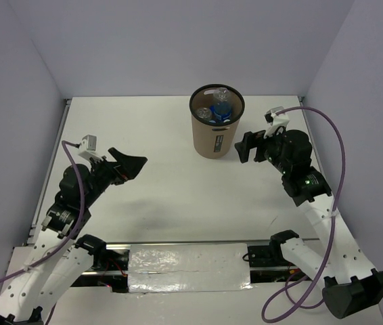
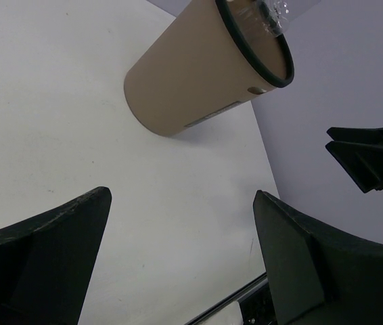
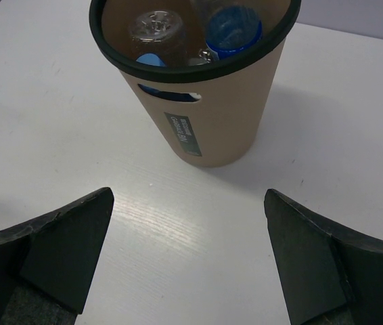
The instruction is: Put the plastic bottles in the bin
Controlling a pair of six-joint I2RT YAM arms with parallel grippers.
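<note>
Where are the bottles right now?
The bottles are inside the bin, standing at the far middle of the table in the top view, just left of the right gripper.

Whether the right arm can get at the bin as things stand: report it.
Probably yes: the open right pincer faces the bin from close by, with nothing standing between them.

Inside the bin (image 1: 213, 139), the plastic bottles (image 1: 220, 108) show only caps and shoulders. The bin's side hides their bodies, so their number cannot be told. The label (image 3: 181, 131) on the bin is too small to read. Both wrist views crop the bin's far edge.
</note>
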